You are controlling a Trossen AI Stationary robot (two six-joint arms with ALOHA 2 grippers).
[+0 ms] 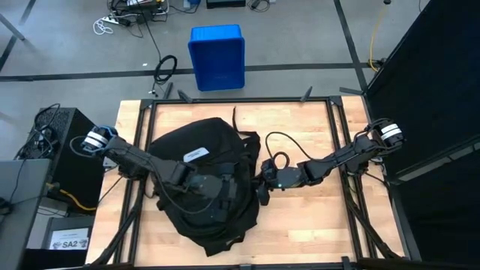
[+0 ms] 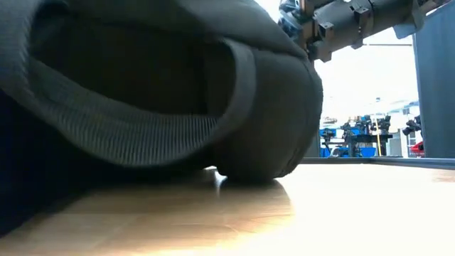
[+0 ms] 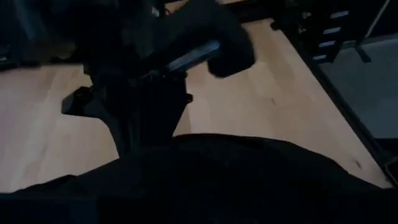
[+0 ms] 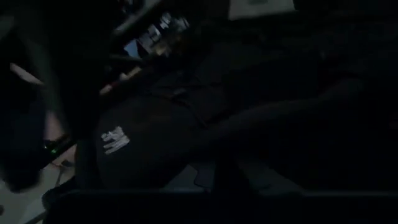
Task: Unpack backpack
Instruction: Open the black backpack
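The backpack (image 1: 206,184) lies flat in the middle of the wooden surface (image 1: 315,225), its white label (image 1: 196,154) facing up toward the far side and its bulk spreading toward the near edge. Seen from above, the left arm reaches in from the left edge and lies across the top of the bag, with the left end effector (image 1: 219,185) over the black fabric near the bag's middle; dark against dark, so I cannot tell whether it is released or clenched. The right arm comes in from the right edge, and the right end effector (image 1: 262,184) sits at the bag's right side, touching or just beside the fabric, near a loop of the arm's own black cable above the bare wood; whether it grips anything cannot be told either. In the low view the backpack (image 2: 163,85) fills most of the picture, a padded strap (image 2: 128,135) curving along its underside where it rests on the wood, and part of an arm shows above at the upper right. The right wrist view is very dark and shows the bag's front with small white lettering (image 4: 115,140). Beyond the far edge of the surface, a blue bin (image 1: 217,56) stands on the floor, well apart from the bag.
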